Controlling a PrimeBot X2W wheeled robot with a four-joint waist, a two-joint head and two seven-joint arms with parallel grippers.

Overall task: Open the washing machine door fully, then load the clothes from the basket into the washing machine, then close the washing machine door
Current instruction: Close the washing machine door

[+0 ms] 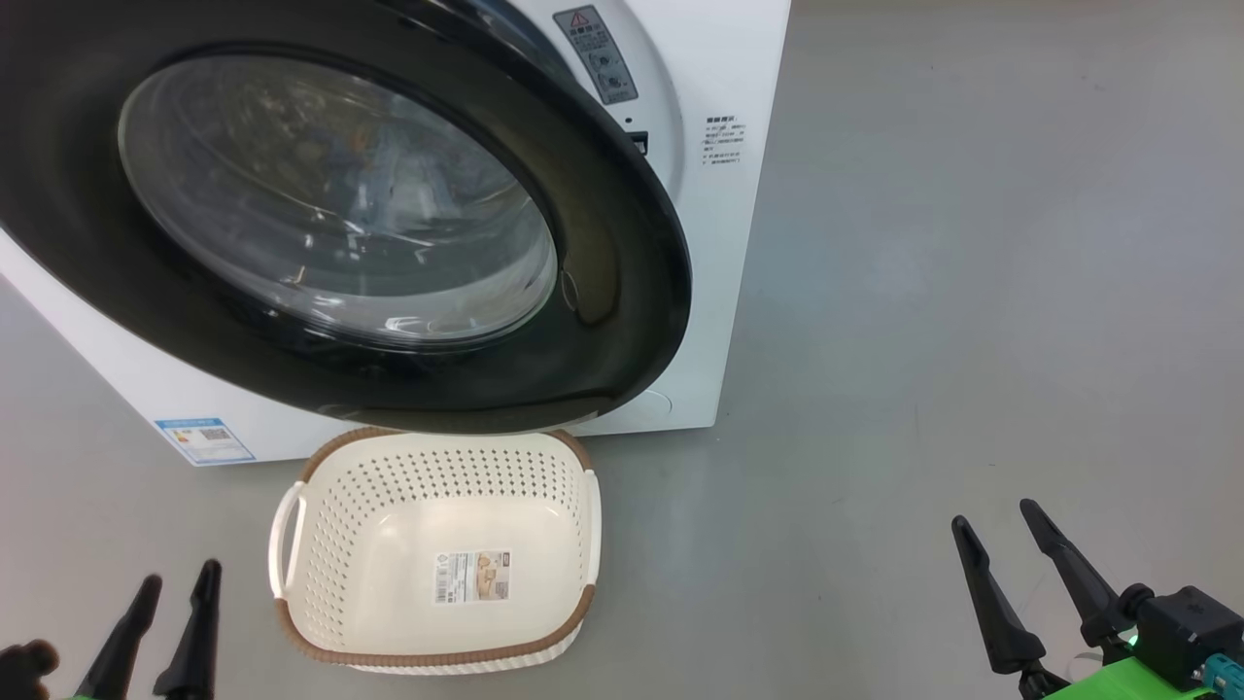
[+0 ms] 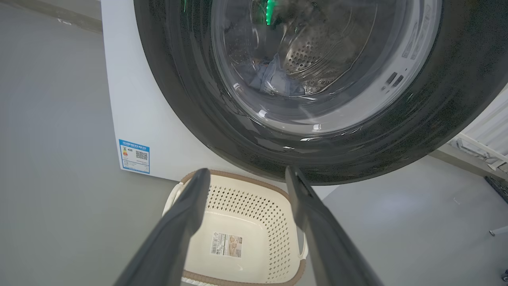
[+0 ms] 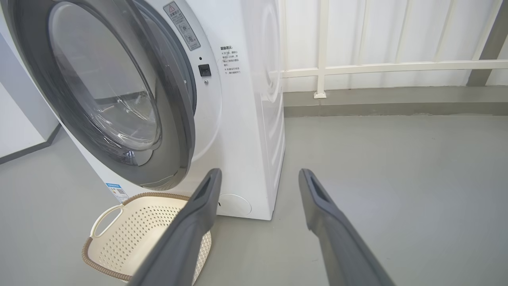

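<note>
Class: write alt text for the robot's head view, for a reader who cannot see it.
An empty cream basket sits on the grey floor before a white washer, whose black glass-windowed door stands ajar above it. The left gripper and right gripper hang open at the lower corners, holding nothing.

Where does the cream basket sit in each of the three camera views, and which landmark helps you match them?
Head view: the basket lies lower centre-left, just below the washing machine door.
Left wrist view: bottom centre, below the door.
Right wrist view: bottom left corner.
Shared landmark: the blue sticker low on the washing machine, near the basket's left handle.
</note>
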